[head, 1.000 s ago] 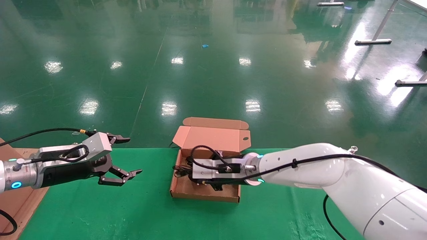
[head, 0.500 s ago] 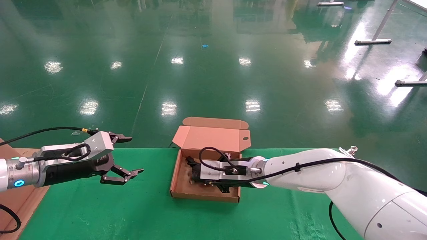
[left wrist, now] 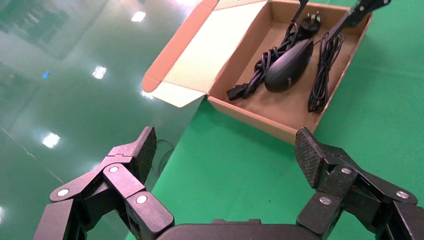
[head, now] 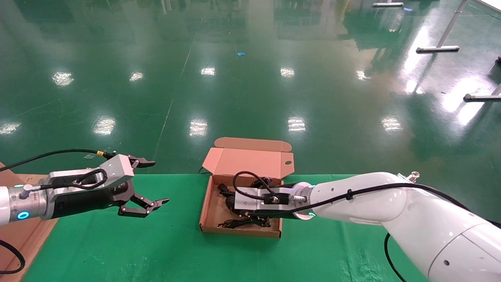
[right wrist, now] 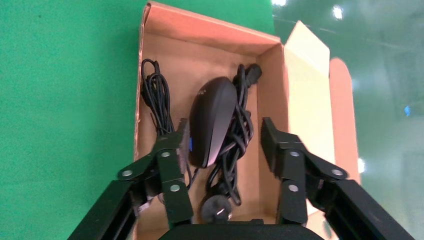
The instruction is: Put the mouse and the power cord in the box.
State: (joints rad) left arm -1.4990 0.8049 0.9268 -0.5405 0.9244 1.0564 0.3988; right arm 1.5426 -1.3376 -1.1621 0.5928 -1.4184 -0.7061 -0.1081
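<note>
Green cloth covers the table (head: 156, 250). At far left, the left gripper (head: 145, 184) hovers above the cloth, well apart from the box, its jaws spread wide and holding nothing; the left wrist view confirms the gap between its fingers (left wrist: 137, 155). Mid-table stands the box (head: 209, 219), brown cardboard, its hinged lid (head: 250, 160) folded back upright. Inside lies the mouse (right wrist: 212, 120), resting against the bundled power cord (right wrist: 240, 145), with the mouse's thin cable (right wrist: 156, 100) coiled along the near wall. From the right, the right gripper (right wrist: 222, 140) reaches in over the box, jaws parted either side of the mouse, gripping nothing.
</note>
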